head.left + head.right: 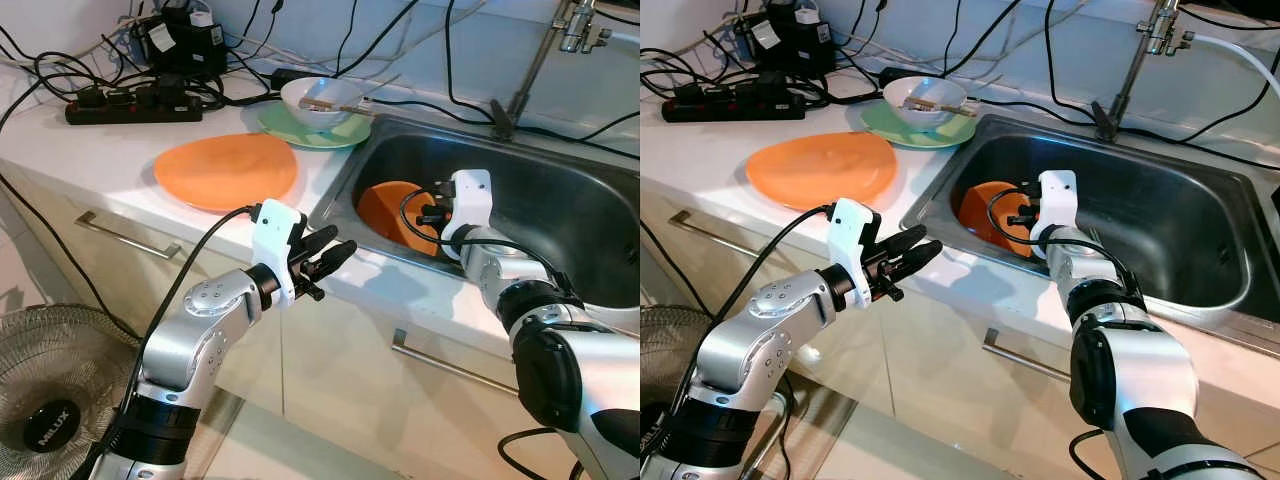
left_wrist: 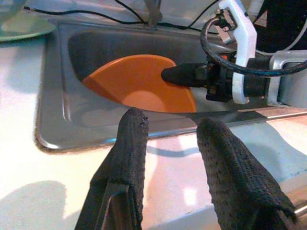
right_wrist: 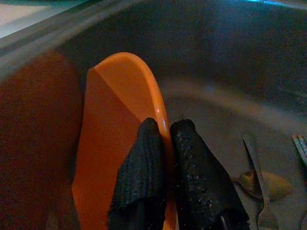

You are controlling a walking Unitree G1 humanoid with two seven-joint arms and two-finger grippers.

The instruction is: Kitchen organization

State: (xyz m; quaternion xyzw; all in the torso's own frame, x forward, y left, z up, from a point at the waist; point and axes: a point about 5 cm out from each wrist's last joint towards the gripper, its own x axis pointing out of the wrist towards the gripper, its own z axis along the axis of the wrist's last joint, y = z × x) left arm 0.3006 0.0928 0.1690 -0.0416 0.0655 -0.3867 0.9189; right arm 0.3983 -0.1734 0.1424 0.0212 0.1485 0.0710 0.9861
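sink (image 1: 560, 215): brushed metal | orange plate (image 3: 115, 134): smooth glossy plastic | right gripper (image 3: 165, 143) fingers: rough black textured pads

**Bright counter, dim sink**

Even daylight washes the white countertop (image 1: 120, 150) almost to glare, and both head views are sharp. The sink (image 1: 560, 200) basin falls into soft shadow. The right wrist view is dark and grainy, with a blue tint at its far edge; the near fingers in both wrist views blur.

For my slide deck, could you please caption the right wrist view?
Right gripper pinching the rim of an orange plate leaning inside the sink, cutlery lying beside it.
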